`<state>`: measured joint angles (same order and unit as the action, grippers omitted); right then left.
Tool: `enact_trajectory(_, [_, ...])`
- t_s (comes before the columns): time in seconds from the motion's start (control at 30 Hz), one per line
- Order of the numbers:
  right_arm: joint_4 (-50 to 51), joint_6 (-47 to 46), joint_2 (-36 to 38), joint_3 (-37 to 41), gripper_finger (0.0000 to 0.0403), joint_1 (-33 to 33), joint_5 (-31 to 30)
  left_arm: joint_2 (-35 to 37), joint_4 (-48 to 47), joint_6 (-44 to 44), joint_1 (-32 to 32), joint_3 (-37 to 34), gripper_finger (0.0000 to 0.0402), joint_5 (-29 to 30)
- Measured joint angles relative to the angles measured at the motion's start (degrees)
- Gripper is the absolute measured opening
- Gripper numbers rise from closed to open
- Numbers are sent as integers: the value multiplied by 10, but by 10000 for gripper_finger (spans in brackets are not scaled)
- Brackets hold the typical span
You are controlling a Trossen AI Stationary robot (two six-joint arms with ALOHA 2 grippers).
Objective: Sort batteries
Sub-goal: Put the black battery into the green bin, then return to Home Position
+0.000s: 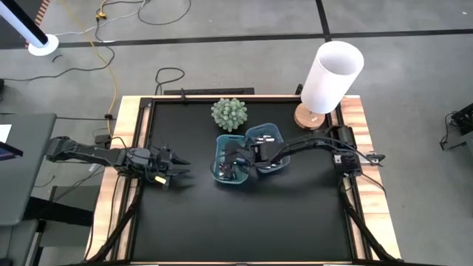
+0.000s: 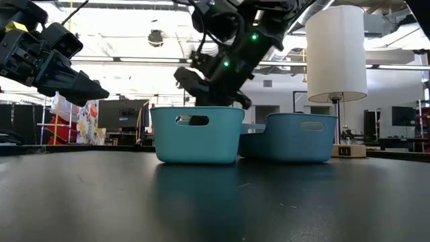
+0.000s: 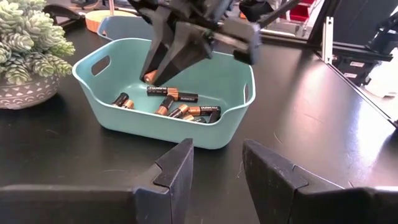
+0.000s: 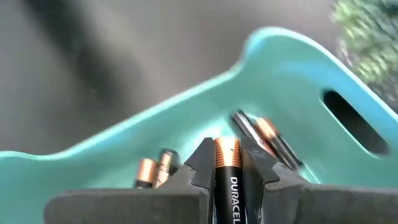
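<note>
Held battery (image 4: 226,180): black body, copper end, Duracell print, clamped between right gripper (image 4: 227,163) fingers over tray.
Loose batteries (image 3: 172,94): black-and-copper cylinders lying flat, scattered on teal tray (image 3: 138,125) floor.

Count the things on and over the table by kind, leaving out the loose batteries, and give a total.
Trays: 2, one teal and one blue
Potted plant: 1
Lamp: 1
Grippers: 2, the left gripper open beside the trays, the right gripper shut on a battery over one tray
Total: 6
</note>
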<state>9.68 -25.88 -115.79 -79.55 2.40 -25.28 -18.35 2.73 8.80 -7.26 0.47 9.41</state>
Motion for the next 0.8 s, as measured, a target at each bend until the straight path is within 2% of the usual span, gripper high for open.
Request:
enact_trajectory(0.27, [93,-84,4,2,76,-12,28,0,0,0,0,0,136,0])
enact_trajectory(0.6, [95,-83,4,2,148,-9,37,0,0,0,0,0,136,0])
enact_trajectory(0.8, [132,-81,10,-13,169,-7,37,0,0,0,0,0,136,0])
